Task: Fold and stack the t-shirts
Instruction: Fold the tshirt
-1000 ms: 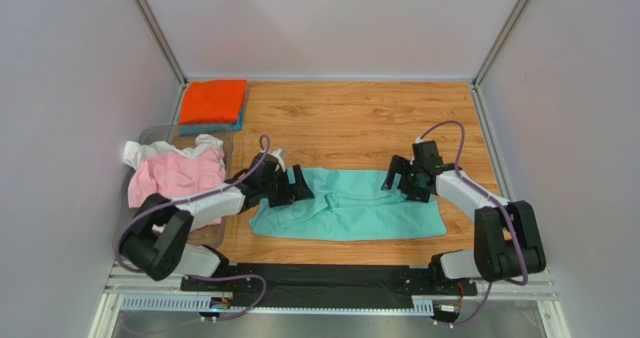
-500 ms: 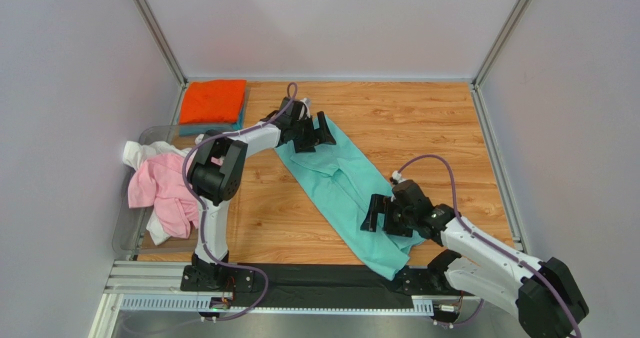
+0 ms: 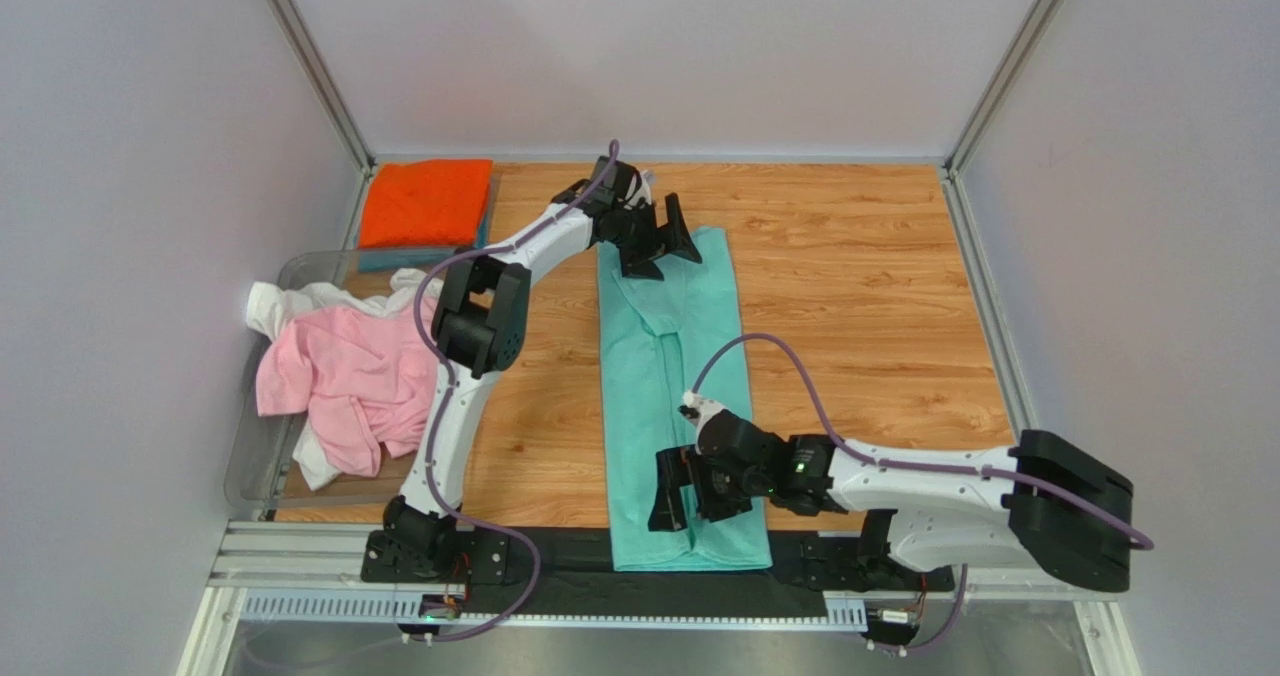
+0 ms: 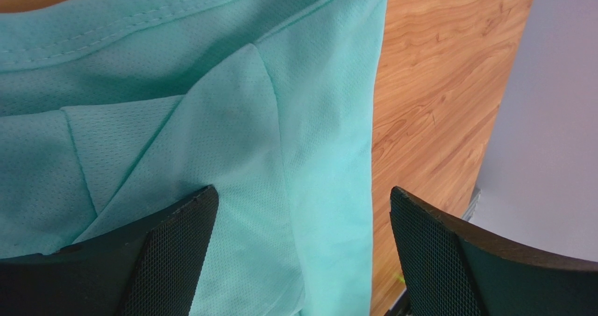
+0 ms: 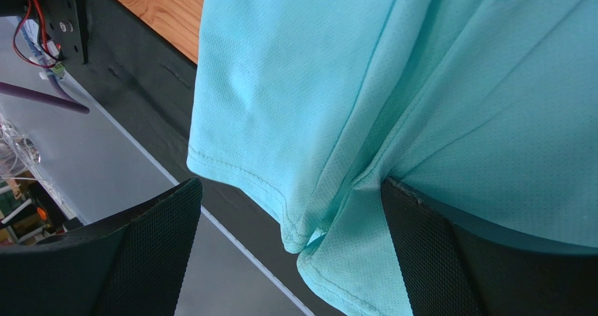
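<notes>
Over the mint-green t-shirt (image 3: 669, 361), left gripper (image 3: 663, 244) and right gripper (image 3: 697, 496) stand spread, partly covering its ends.

t-shirts (image 3: 669, 361): 5 | arms (image 3: 519, 256): 2 | clear bin (image 3: 241, 474): 1

Wood-grain table (image 3: 857, 279) between plain pale grey walls (image 3: 150, 166)

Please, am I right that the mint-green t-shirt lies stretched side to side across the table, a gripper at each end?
Not quite: the top external view shows the mint-green t-shirt stretched far to near, left gripper at the far end, right gripper at the near end.
</notes>
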Available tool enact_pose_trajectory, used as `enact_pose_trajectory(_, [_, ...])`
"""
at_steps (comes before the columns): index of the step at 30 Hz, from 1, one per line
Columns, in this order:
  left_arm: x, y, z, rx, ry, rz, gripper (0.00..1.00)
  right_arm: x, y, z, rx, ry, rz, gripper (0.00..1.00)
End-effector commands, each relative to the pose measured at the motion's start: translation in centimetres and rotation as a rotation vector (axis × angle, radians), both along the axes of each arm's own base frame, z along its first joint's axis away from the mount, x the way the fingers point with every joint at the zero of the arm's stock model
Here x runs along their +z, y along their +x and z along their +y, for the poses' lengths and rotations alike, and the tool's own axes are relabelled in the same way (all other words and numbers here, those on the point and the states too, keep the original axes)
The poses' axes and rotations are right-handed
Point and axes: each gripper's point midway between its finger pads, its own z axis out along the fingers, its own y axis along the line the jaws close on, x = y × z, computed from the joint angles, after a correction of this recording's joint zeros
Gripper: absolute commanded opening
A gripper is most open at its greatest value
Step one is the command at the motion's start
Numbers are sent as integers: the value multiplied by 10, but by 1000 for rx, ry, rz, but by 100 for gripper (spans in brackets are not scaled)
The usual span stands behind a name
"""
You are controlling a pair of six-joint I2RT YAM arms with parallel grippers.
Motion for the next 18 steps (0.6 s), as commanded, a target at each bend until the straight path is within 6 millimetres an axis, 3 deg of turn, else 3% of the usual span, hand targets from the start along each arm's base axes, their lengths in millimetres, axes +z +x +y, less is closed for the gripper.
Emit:
enact_pose_trajectory(1, [-50,-7,11,8,95,134,100,4,1,23,0,9,-21,100])
enact_pose_trajectory(8, [-38,16,11,40,114,69,100,19,16,23,-61,-2,-98,100])
enact_pose_trajectory(12, [-8,22,10,47,99,12,100,36,33,5,-126,-49,-190,100])
enact_pose_trajectory(13, [16,26,14,72,104,-33,100,48,40,1,-161,-36,-230,100])
enact_pose_trajectory(15, [45,30,18,88,113,-98,100,58,45,-8,-187,-48,-262,100])
enact_pose_trajectory(16, [82,30,20,93,97,-165,100,68,50,-13,-212,-34,-292,100])
enact_pose_trajectory(18, [120,24,26,97,101,-230,100,69,52,-27,-250,-67,-299,100])
